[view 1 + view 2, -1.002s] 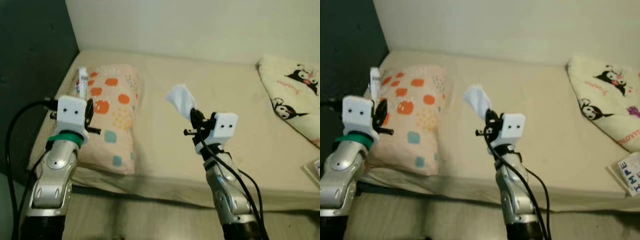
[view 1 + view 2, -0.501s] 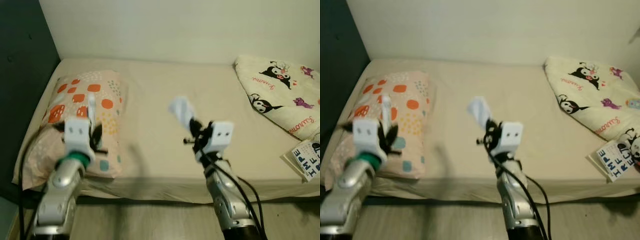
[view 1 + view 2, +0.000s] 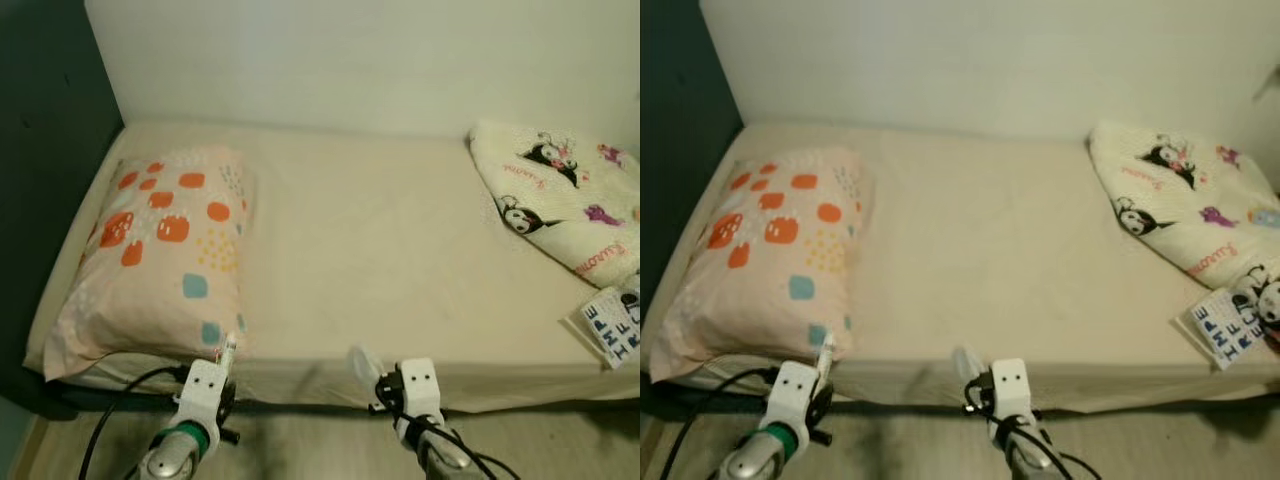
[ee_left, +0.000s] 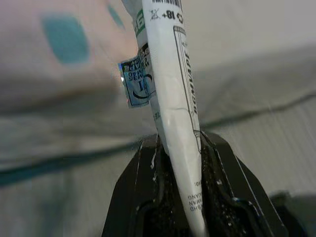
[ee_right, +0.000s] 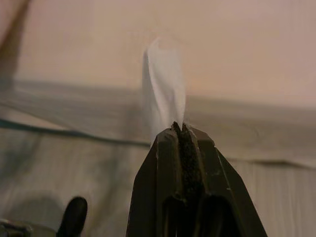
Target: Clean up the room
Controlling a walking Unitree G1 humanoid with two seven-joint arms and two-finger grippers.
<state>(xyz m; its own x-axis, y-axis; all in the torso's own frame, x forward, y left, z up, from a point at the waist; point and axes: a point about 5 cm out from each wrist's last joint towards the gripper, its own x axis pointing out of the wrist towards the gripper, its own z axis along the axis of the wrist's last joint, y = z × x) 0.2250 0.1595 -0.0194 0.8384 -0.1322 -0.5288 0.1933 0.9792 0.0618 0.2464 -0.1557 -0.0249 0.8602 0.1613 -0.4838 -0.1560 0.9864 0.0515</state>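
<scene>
Nearest, both grippers carry litter low at the bed's front edge: the left gripper (image 4: 177, 163) is pinched on a white tube (image 4: 170, 89), the right gripper (image 5: 180, 136) is pressed together on a scrap of tissue (image 5: 164, 89). Neither is binned yet, I judge. Beyond, the bed (image 3: 390, 240) holds a pillow (image 3: 165, 250), blanket (image 3: 560, 195) and a booklet (image 3: 612, 328) that may want tidying.

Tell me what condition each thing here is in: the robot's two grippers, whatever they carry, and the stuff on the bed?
Left gripper: shut on white tube.
Right gripper: shut on white tissue.
Spotted pillow: lying flat on bed.
Cartoon blanket: bunched at the bed's right end.
Booklet: lying at the bed's edge.
</scene>
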